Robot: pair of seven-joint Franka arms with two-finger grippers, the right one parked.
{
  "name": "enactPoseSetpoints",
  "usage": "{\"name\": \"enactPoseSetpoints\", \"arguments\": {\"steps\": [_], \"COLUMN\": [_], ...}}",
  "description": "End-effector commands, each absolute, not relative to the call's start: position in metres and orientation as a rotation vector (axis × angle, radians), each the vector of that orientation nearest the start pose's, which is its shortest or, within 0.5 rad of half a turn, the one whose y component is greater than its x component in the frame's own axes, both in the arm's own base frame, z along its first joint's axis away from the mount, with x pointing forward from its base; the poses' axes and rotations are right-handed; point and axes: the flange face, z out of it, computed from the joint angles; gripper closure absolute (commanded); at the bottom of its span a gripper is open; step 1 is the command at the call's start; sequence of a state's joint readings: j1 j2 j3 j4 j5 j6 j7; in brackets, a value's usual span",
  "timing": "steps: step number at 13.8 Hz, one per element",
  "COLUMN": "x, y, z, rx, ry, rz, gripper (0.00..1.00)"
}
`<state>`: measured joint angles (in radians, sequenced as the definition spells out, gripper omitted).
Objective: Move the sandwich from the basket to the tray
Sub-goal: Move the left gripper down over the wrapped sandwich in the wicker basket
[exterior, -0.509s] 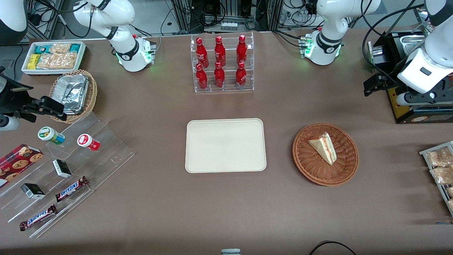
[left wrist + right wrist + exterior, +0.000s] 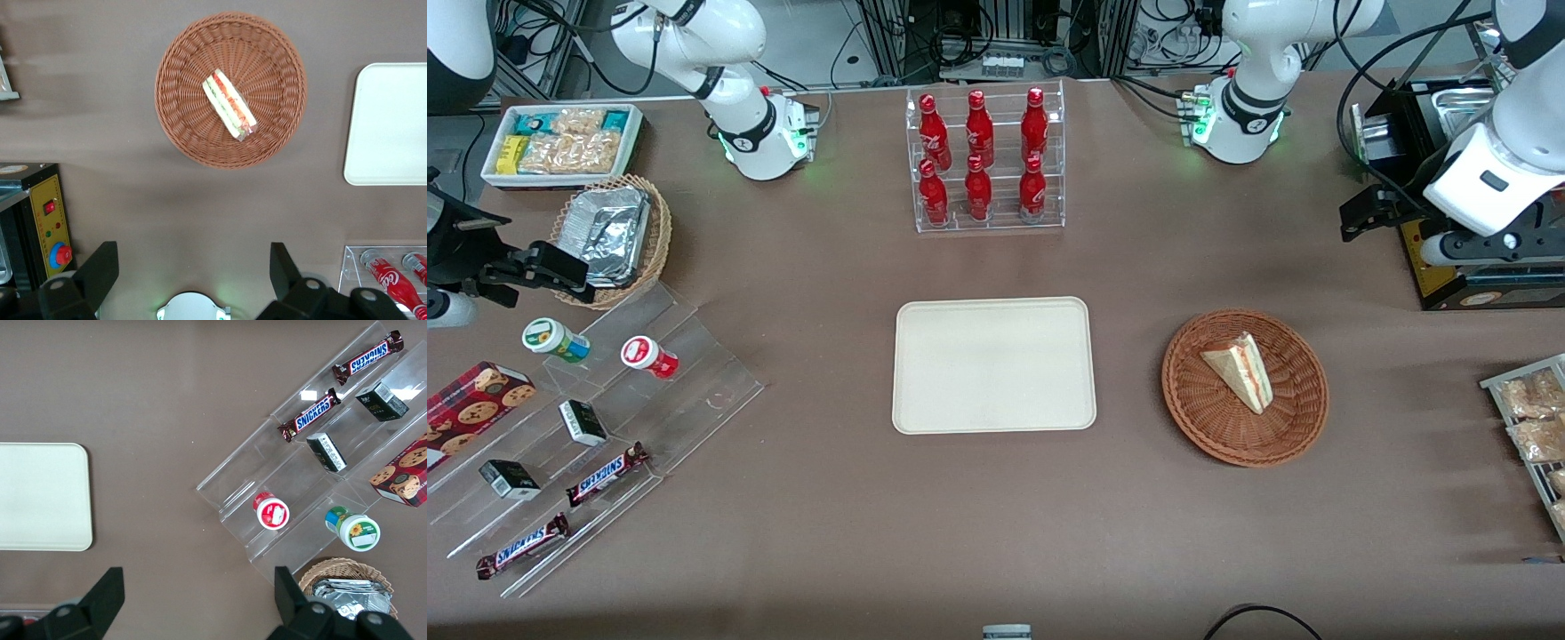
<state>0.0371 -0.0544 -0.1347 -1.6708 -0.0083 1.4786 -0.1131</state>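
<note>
Sandwich (image 2: 1238,369) lying on side in basket (image 2: 1294,427), filling edge exposed, untouched. Tray (image 2: 993,364) beside basket on worktop, bare, ready as drop spot. Gripper (image 2: 193,277) high above worktop near working arm's end, well apart from basket; jaws spread wide, holding nothing. Likely posed for descent onto sandwich.

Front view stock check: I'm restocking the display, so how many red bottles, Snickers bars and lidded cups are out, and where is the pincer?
Red bottles in the clear acrylic rack: 6
Snickers bars: 2
Small lidded cups: 2
Total: 10
The left arm's open pincer hangs above the brown table, nearer to the front camera than the reddish-brown wicker basket.
</note>
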Motion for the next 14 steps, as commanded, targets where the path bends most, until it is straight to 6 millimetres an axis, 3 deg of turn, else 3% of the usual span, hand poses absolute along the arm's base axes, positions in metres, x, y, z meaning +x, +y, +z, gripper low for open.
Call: {"name": "enactPoseSetpoints", "arguments": {"steps": [1, 7, 11, 14], "x": [0.525, 0.531, 0.536, 0.54], "y": [-0.046, -0.045, -0.048, -0.062], "z": [0.579, 0.514, 0.477, 0.45], "rx": [-3.115, -3.117, -3.102, -3.084], "ry": [-0.018, -0.119, -0.363, -0.516], "rz": [0.272, 0.191, 0.118, 0.089], "gripper": [0.0, 0.0, 0.0, 0.0]}}
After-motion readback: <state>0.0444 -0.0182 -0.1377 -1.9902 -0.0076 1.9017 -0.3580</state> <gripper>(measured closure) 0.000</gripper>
